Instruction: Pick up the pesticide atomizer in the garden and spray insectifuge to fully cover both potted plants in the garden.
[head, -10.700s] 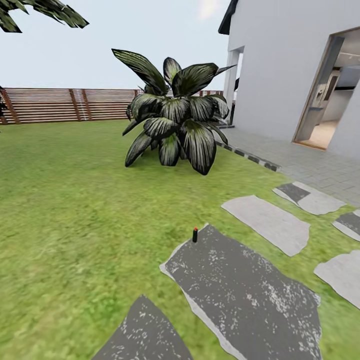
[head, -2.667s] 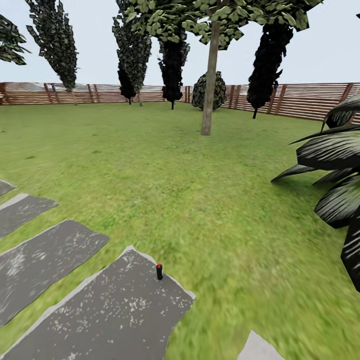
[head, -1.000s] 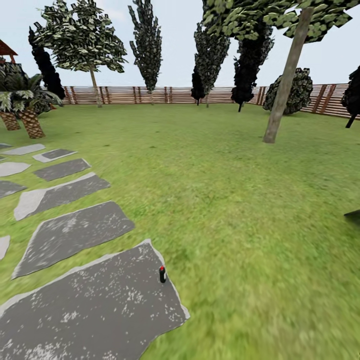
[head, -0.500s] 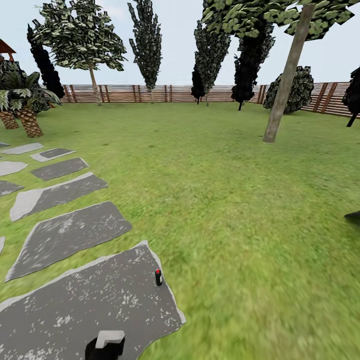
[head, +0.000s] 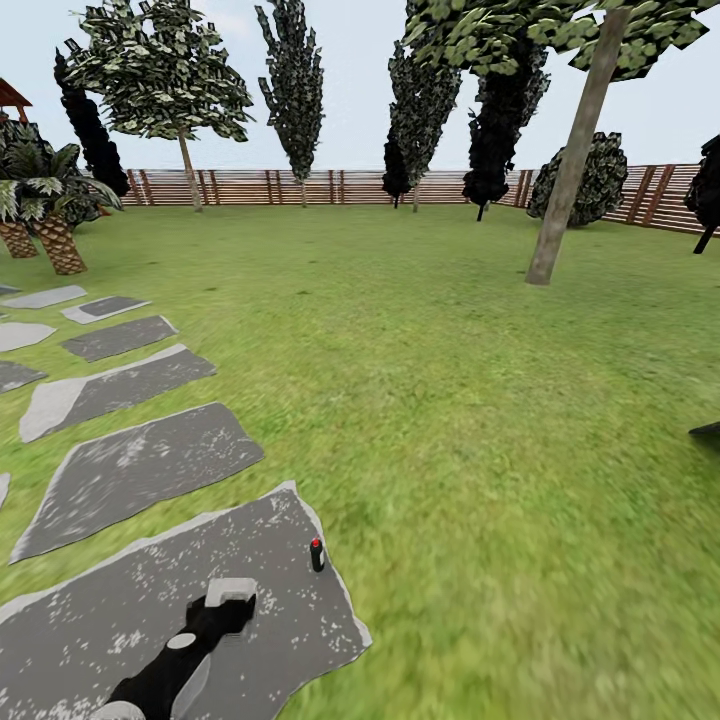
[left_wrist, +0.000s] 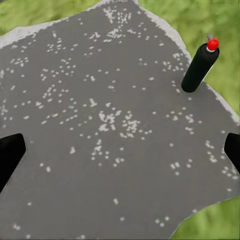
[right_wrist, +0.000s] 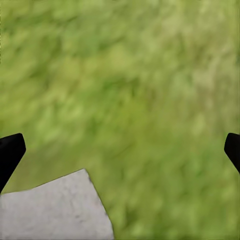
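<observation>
Here, near the lower middle of the head view: small dark cylinder with a red cap and a tiny grey nub, taken for the pesticide atomizer (head: 317, 555), though too small to settle its make. Stands upright at the right-hand edge of the nearest stepping stone (head: 120, 590), just beside the lawn (head: 450, 400). In the left wrist view, the same atomizer (left_wrist: 200, 67) at the upper right of the frame, leaning with the camera's angle, base on the speckled grey stone (left_wrist: 100, 100).

Left gripper (head: 235, 597) low in the head view, over the stone, short of the atomizer and apart from it. Jaws wide in the left wrist view (left_wrist: 120, 152), dark tips at opposite frame edges, nothing between them. Right gripper (right_wrist: 120, 150) likewise wide and empty, over blurred grass (right_wrist: 125, 75) and a pale stone corner (right_wrist: 50, 210).

Handling, as a judgement: probably light, rigid and smooth-sided, hence easy to tip with a glancing touch and apt to slip in a loose hold. Narrow footing; likely to topple onto the grass if nudged from the stone side. Best taken around the dark body at mid-height, jaws either side and squarely across it, clear of the red cap so the spraying end stays free.

Slatted fence (head: 260, 187) and trees across the upper frame.
</observation>
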